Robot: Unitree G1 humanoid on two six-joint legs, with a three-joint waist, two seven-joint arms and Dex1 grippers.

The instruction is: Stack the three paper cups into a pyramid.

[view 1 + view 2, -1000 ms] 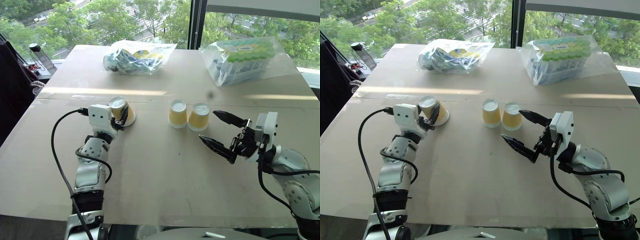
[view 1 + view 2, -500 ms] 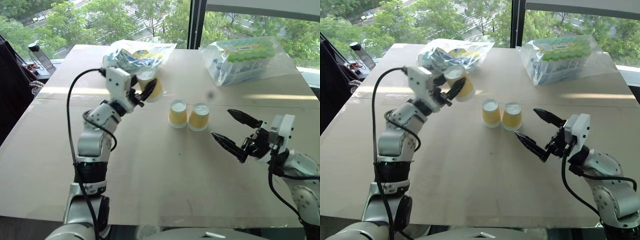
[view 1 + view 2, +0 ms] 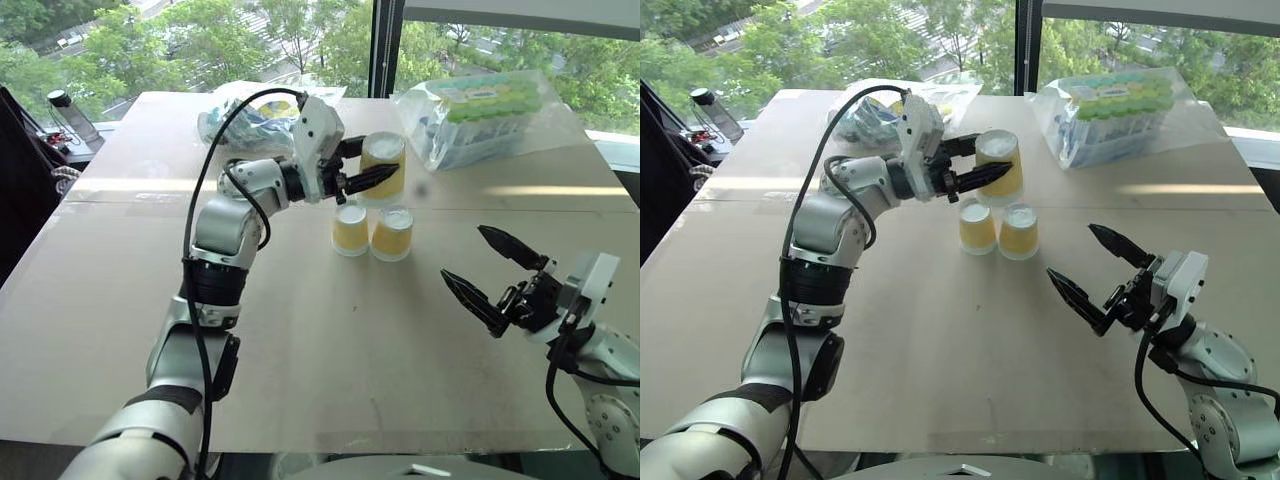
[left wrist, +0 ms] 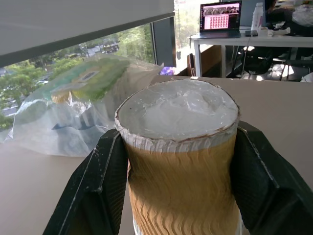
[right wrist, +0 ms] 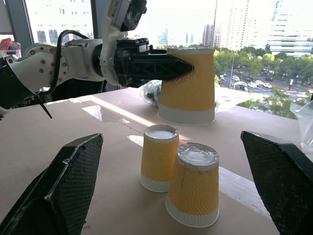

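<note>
- Yellow paper cup (image 3: 384, 165) is hanging upside down in the air, pinched by the left gripper (image 3: 366, 166), just above and behind the other two.
- Two matching cups (image 3: 350, 229) (image 3: 392, 233) are sitting upside down, side by side, on the desk (image 3: 300, 340).
- Right gripper (image 3: 493, 273) is hovering nearby, fingers spread wide, holding nothing.

Upper-floor office or lab space: large windows (image 3: 250, 40) overlooking treetops and city towers, plain work table (image 3: 330, 340), desk with open laptop (image 4: 220, 16) behind.
</note>
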